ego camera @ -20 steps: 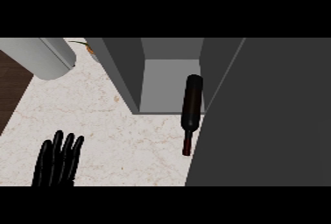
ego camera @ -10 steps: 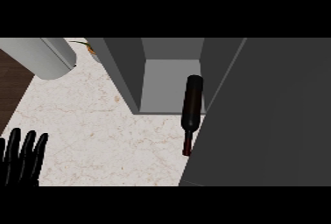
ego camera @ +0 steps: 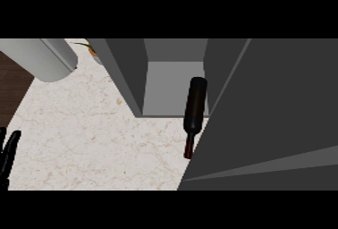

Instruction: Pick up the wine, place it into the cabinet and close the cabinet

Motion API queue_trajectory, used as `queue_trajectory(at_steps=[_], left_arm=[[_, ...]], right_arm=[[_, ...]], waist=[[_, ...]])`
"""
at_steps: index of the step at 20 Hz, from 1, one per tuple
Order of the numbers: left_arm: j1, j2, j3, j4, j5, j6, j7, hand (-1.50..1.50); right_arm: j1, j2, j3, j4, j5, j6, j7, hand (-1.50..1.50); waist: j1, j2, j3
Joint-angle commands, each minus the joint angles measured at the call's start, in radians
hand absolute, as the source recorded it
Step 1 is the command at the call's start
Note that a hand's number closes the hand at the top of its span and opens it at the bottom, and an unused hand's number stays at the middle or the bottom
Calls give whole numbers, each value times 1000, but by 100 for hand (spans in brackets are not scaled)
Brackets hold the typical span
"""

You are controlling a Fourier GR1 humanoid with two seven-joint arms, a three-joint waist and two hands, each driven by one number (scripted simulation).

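Wine bottle (ego camera: 194,107) (dark, slender) lies half inside grey cabinet (ego camera: 173,80); left hand (ego camera: 9,150) straight-fingered.

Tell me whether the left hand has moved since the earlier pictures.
Yes. The left hand has slid leftward, away from the wine bottle, now at the counter's left edge.

Left hand (ego camera: 9,152) at lower left edge, fingers straight.

Cabinet door (ego camera: 277,120) blocks right; counter (ego camera: 86,129) open left of wine bottle (ego camera: 193,112).
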Motion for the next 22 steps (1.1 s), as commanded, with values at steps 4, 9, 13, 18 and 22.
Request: queue_trajectory(at_steps=[4,9,13,18,22], left_arm=[[-3,35,95,43,57,-97,29,-150],[18,42,134,47,110,-163,49,-150],[-2,26,126,41,99,-151,74,-150],[-40,25,142,-1,126,-126,123,-150],[-64,9,135,27,112,-132,124,-150]], right_arm=[[-124,30,235,0,126,-128,-7,150],[-219,29,233,43,143,-209,-19,150],[-376,30,262,125,199,-370,12,150],[-555,26,166,205,131,-433,52,150],[-662,25,137,262,47,-514,47,150]], waist=[[2,1,-1],[13,0,-2],[13,4,-1],[26,9,-1],[35,10,-2]])
